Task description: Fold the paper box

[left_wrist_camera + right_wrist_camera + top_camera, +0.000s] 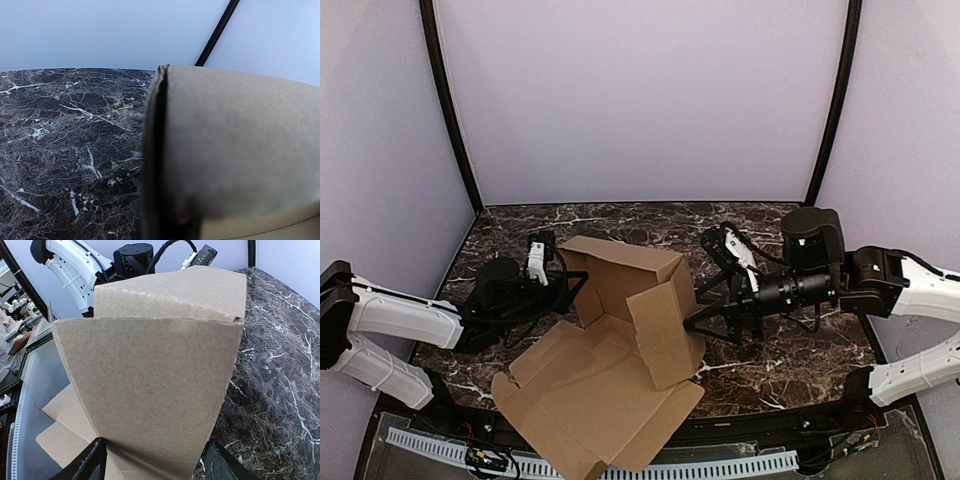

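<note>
While the box (620, 340) lies half-formed on the marble table (790, 365), its back and side walls stand up and its wide flat flap reaches over the near edge. At its left wall sits the left gripper (563, 283), fingers pressed together; whether cardboard is caught between them I cannot tell, since the wrist view shows only a cardboard edge up close. At the raised right panel sits the right gripper (698, 318), its fingers (92, 460) spread either side of it.
</note>
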You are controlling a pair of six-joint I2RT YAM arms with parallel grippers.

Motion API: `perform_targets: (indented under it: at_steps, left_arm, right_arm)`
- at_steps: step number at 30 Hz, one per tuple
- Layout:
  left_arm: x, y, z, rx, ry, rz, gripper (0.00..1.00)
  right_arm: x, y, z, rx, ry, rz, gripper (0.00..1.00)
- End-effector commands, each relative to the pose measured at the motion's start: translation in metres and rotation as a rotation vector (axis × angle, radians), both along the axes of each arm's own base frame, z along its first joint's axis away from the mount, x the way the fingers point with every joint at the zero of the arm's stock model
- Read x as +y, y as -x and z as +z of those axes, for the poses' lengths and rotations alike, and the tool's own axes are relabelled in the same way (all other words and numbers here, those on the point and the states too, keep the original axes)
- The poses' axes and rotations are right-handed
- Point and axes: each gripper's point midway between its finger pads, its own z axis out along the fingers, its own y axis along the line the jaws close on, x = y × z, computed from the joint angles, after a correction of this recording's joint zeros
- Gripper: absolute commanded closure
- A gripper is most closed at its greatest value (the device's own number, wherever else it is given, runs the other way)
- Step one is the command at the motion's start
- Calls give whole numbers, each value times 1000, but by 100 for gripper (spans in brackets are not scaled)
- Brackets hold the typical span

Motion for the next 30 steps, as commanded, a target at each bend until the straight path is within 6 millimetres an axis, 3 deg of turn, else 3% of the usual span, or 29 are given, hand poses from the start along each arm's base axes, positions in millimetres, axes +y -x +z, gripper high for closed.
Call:
perform_targets:
  at_steps: [1, 11, 24, 30]
  left_arm:
    - [15, -16, 8, -13, -15, 120, 99]
    - [28, -19, -4, -8, -65, 183, 99]
    - [24, -21, -3, -2, -63, 175, 99]
    - [24, -22, -4, 1, -65, 175, 99]
  right_arm:
    - [3, -8, -16, -4, 25, -43, 34]
    - [-9, -28, -42, -56, 91, -158, 33]
    - [-7, -32, -42, -91, 90, -167, 33]
    - [-4, -51, -52, -143, 148, -227, 34]
